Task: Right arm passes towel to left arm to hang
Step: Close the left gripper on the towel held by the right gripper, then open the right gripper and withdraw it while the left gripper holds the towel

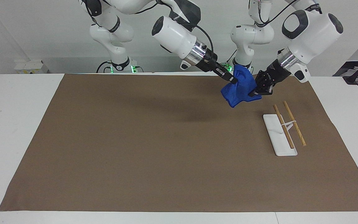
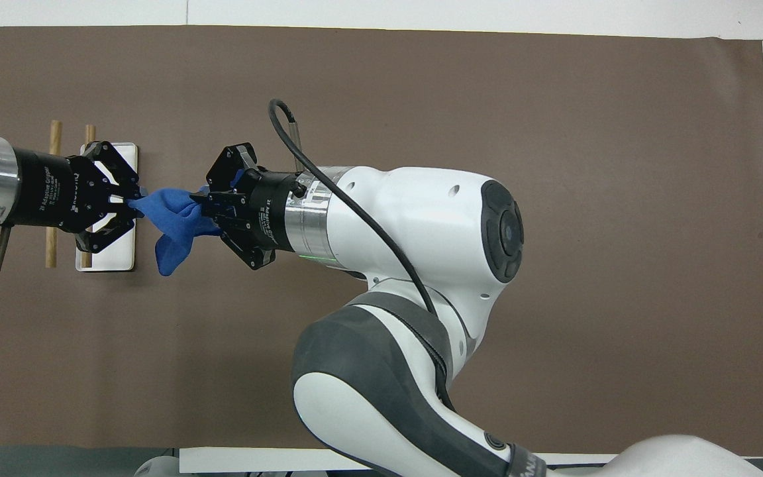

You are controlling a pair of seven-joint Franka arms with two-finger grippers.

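Observation:
The blue towel [image 1: 239, 88] [image 2: 173, 225] hangs bunched in the air over the brown mat, stretched between both grippers. My right gripper [image 1: 233, 80] [image 2: 206, 207] comes in from the right arm's end and is shut on one end of the cloth. At the other end, my left gripper [image 1: 253, 92] [image 2: 135, 202] has its fingertips pinched together on the towel's edge. In the overhead view the left gripper covers part of the rack's white base. A loose fold of the towel droops below the two grips.
A small hanging rack stands on the mat toward the left arm's end: a white base [image 1: 275, 138] [image 2: 113, 257] carrying two wooden rods [image 1: 294, 123] [image 2: 55, 139]. The brown mat [image 1: 166, 140] covers most of the white table.

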